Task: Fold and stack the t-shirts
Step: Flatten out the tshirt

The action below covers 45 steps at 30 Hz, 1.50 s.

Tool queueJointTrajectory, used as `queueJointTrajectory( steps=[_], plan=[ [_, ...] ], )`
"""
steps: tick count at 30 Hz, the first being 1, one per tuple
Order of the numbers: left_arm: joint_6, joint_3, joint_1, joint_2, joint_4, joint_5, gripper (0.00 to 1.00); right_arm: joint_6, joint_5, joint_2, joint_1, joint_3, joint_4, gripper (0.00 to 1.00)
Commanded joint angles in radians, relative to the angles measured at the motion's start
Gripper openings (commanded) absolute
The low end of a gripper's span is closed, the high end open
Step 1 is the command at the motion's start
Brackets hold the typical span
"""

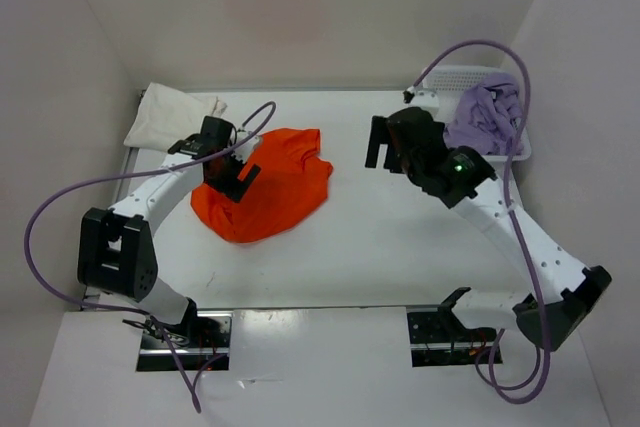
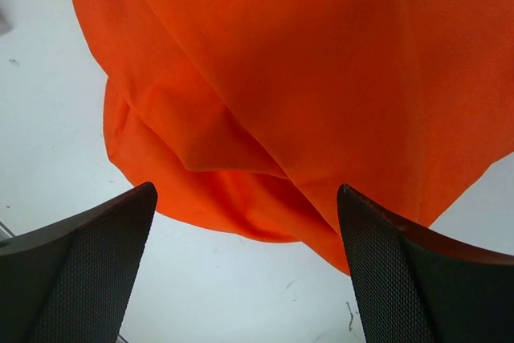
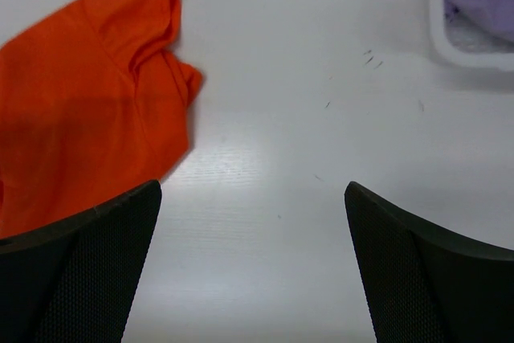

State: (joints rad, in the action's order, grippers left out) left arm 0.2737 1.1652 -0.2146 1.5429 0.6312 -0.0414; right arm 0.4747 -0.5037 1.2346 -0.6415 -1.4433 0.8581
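T-shirts lay in three spots. The orange t-shirt [image 1: 270,192] was bunched up on the table [image 1: 380,257], a little left of the middle. The cream-white t-shirt [image 1: 165,115] sat in the far left corner and looked flat, maybe folded already. The purple t-shirt [image 1: 485,112] was heaped in the white basket [image 1: 445,77] at the far right.

The left arm [image 1: 150,197] was the nearer one to the orange t-shirt. Its jaws were spread wide and held nothing. They hung right over the left side of the cloth and pointed down at it. In the left wrist view, a thick, rounded fold of orange sat just ahead, between the two tips.

The right arm [image 1: 520,232] had its jaws spread wide too, with nothing in them. They were over bare table, between the orange t-shirt and the basket. The orange cloth lay off to their left, near but not under them.

Seen from above, the orange t-shirt ran on a slant, from near-left to far-right, with what looked like a sleeve at the far end. It was not yet flat, so it likely needed spreading first. The left jaws could drop straight onto their end. The right jaws would have to cross over to the left to reach the sleeve end.
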Motion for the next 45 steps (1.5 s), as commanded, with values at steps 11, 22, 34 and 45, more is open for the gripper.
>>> queueJointTrajectory(
  steps=[11, 22, 34, 45],
  plan=[
    [-0.054, -0.071, 0.0, -0.089, 0.021, -0.034, 0.99, -0.085, 0.158, 0.433, 0.023, -0.072, -0.35, 1.0],
    [-0.054, -0.167, 0.0, -0.089, 0.012, -0.045, 0.99, -0.114, 0.301, 0.779, 0.043, -0.248, -0.369, 1.0],
    [-0.036, -0.176, 0.0, -0.041, 0.002, 0.009, 0.96, -0.114, 0.382, 0.945, 0.043, -0.299, -0.379, 0.88],
    [-0.016, -0.139, 0.0, 0.068, -0.007, 0.075, 0.1, -0.033, 0.47, 0.784, 0.043, -0.015, -0.438, 0.0]
  ],
)
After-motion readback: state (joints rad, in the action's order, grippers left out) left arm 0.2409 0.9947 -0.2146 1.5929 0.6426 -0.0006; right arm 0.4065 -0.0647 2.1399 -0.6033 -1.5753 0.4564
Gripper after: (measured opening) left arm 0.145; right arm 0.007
